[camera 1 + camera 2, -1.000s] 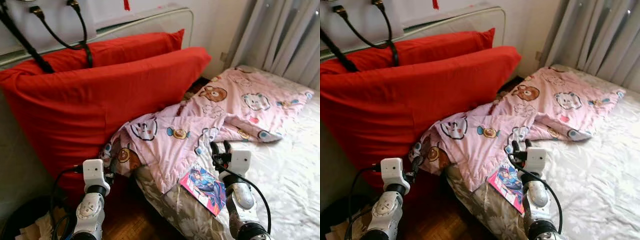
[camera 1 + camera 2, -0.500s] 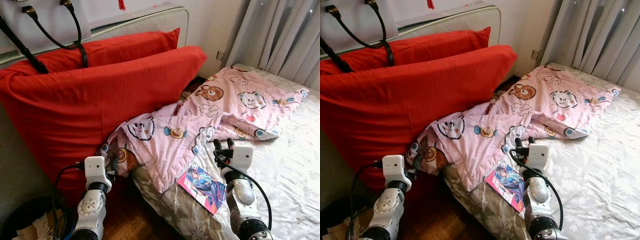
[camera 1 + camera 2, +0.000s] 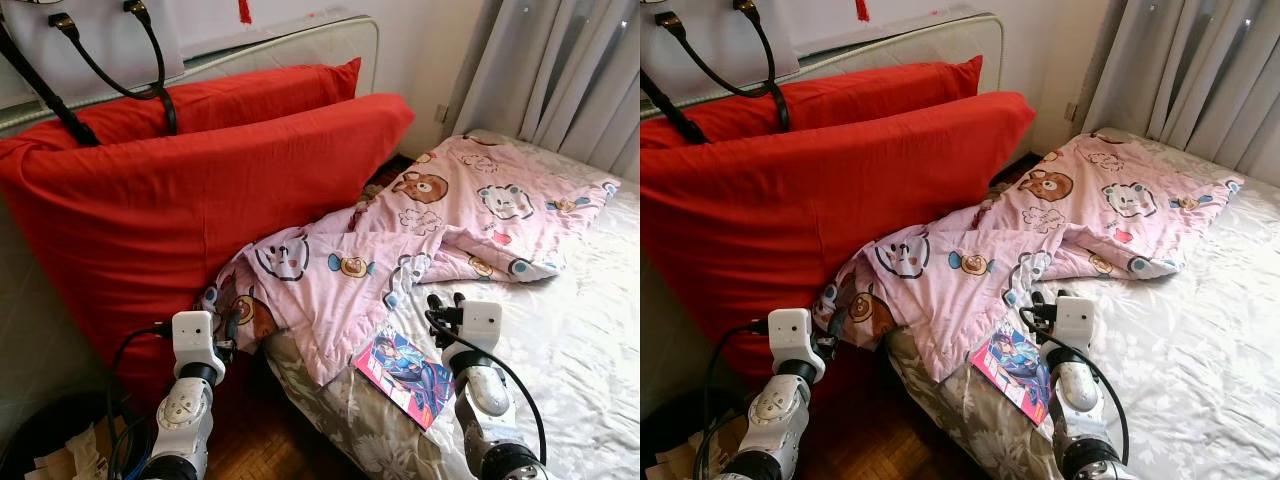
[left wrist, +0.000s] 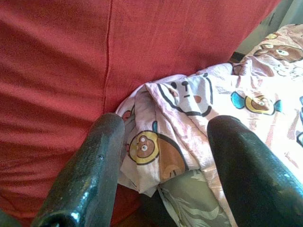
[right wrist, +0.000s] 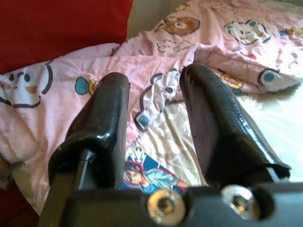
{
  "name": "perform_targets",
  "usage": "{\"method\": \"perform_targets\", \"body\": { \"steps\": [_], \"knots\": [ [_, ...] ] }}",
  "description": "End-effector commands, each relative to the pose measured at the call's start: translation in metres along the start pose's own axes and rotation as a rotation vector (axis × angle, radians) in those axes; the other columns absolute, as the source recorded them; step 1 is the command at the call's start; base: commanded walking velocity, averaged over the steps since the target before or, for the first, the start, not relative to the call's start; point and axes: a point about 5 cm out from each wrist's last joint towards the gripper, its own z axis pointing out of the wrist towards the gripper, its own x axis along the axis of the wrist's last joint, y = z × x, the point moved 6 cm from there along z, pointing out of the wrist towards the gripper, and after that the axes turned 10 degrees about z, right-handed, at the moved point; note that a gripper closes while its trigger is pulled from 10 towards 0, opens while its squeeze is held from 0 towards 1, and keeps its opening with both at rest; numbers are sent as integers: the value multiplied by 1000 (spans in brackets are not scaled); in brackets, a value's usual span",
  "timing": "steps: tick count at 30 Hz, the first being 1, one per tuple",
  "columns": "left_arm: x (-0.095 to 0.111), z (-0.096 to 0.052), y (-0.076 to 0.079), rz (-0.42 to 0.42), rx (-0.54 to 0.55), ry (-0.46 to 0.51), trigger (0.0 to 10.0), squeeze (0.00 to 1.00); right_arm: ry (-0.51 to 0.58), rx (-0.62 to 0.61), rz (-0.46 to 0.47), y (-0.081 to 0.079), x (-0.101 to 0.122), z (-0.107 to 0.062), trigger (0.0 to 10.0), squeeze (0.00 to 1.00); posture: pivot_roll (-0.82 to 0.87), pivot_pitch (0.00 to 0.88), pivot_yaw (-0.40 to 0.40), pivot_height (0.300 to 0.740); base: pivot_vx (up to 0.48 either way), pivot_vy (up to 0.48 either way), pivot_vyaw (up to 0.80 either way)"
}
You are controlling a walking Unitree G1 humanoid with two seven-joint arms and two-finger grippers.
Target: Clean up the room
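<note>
The pink blanket [image 3: 420, 250] sprawls rumpled across mid-frame over the bed [image 3: 590, 340] beside the red pillows [image 3: 180, 190], while the left gripper [image 3: 228, 325], lower left, and right gripper [image 3: 445, 305], lower right above a comic book [image 3: 405, 368], both gape unclenched, grasping nothing.

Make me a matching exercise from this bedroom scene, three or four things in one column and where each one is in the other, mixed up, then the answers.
Things:
1. pink cartoon blanket
2. comic book
3. red pillows
4. black-handled bag

Places:
A. on top, behind the pillows
B. flat near the bed's edge, beside the right gripper
C. standing upright against the headboard
D. crumpled across the bed, one corner hanging off by the left gripper

Pairs: 1-D, 2-B, 3-C, 4-A
</note>
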Motion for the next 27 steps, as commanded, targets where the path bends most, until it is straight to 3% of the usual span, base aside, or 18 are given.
{"method": "perform_targets", "body": {
  "steps": [1,6,18,20,22,27],
  "knots": [
    [-2,2,-1,-8,-3,-19,10000,0,-69,-10,-11,2,-13,-2,10000,0,44,0,-53,705,0,0,0],
    [-2,2,-1,-8,-9,-23,10000,0,-54,-9,-4,1,-11,-2,10000,0,40,0,-48,676,0,0,0],
    [-4,2,1,-8,-16,-30,10000,0,-67,0,0,-2,-15,-3,10000,0,41,0,-45,676,0,0,0],
    [-4,2,1,-7,-19,-31,10000,0,-88,-17,68,-3,-18,-2,10000,0,43,0,-45,676,0,0,0],
    [-4,2,2,-7,-19,-30,10000,0,-96,-24,78,-3,-19,-2,10000,0,43,0,-45,676,0,0,0],
    [-5,0,3,-6,-24,-33,10000,0,-105,2,55,-8,-20,-1,10000,0,43,0,-43,651,0,0,0]
  ]
}}
